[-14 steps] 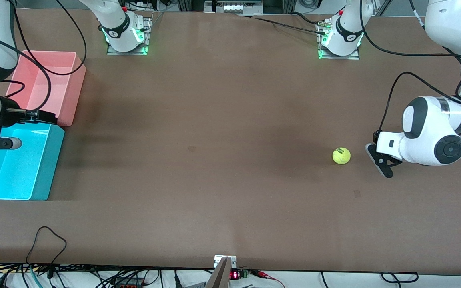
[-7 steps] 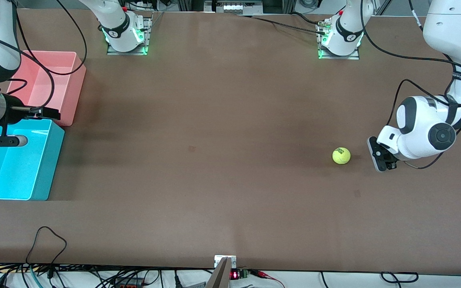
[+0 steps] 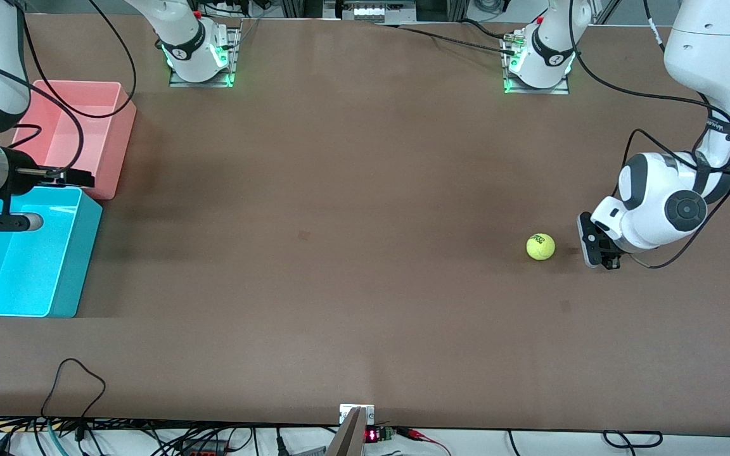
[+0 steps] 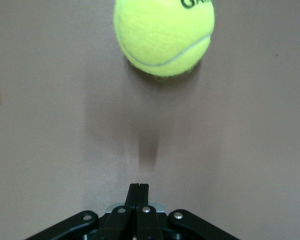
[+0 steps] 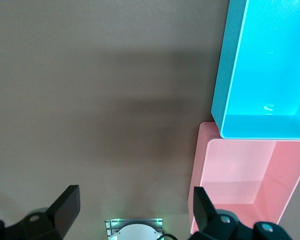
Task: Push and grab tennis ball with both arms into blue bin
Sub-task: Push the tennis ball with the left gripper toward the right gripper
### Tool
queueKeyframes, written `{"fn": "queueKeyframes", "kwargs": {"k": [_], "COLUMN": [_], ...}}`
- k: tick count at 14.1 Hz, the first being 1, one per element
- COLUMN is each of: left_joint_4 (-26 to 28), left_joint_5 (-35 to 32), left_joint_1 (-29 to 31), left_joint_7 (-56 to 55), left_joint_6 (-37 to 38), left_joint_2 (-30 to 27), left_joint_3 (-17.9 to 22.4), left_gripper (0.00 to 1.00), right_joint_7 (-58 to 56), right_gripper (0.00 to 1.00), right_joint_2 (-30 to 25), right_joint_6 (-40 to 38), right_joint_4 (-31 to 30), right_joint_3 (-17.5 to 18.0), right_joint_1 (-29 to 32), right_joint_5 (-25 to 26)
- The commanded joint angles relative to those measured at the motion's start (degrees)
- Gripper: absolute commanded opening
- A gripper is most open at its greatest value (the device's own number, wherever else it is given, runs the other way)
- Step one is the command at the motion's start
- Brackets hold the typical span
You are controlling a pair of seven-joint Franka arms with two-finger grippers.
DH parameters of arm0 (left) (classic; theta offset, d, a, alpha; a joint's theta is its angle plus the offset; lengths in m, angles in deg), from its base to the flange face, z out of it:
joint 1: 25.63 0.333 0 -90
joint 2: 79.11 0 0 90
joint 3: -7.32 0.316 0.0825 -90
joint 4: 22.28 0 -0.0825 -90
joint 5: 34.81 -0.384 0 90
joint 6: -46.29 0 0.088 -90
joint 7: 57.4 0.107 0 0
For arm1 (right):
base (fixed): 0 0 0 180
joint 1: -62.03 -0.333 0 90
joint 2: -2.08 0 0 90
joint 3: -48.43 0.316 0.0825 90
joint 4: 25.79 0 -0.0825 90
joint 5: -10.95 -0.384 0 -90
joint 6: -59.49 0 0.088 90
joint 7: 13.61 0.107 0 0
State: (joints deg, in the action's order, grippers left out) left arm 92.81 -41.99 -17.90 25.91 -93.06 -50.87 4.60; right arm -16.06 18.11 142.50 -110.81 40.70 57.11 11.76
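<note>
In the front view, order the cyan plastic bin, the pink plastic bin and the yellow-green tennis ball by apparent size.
1. Cyan plastic bin and pink plastic bin: look alike, both partly hidden by the right arm, so unranked.
2. Yellow-green tennis ball, far smaller.

Yellow-green tennis ball (image 3: 540,246), cyan blue bin (image 3: 23,266)

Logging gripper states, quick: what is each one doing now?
Left gripper: closed, empty, beside the tennis ball.
Right gripper: open, empty.

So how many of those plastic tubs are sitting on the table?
2, both at the right arm's end of the table, touching each other: the pink bin farther from the front camera, the blue bin nearer, partly under the right gripper.
</note>
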Motion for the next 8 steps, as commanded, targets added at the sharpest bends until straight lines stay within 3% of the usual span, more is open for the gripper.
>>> {"fn": "queueKeyframes", "kwargs": {"k": [1, 5, 8], "left_joint_4": [1.45, 3.21, 3.91], "left_joint_5": [-1.34, -1.08, -0.99], "left_joint_1": [1.58, 1.94, 1.68], "left_joint_7": [1.33, 0.72, -4.62], "left_joint_6": [-1.45, -2.42, -1.64], "left_joint_2": [-0.91, -1.00, -1.00], "left_joint_3": [-0.44, -1.22, -5.52], "left_gripper": [0.00, 0.00, 0.00], "right_joint_7": [-0.01, -0.01, 0.08], "right_gripper": [1.00, 1.00, 1.00], "right_joint_2": [-0.12, -1.70, -1.53], "right_joint_6": [1.55, 6.02, 11.37], "right_joint_4": [-2.42, -8.48, -11.65], "right_joint_3": [0.00, 0.00, 0.00], "right_joint_1": [-0.45, -0.18, -0.27], "right_joint_5": [-0.10, -0.46, -0.37]}}
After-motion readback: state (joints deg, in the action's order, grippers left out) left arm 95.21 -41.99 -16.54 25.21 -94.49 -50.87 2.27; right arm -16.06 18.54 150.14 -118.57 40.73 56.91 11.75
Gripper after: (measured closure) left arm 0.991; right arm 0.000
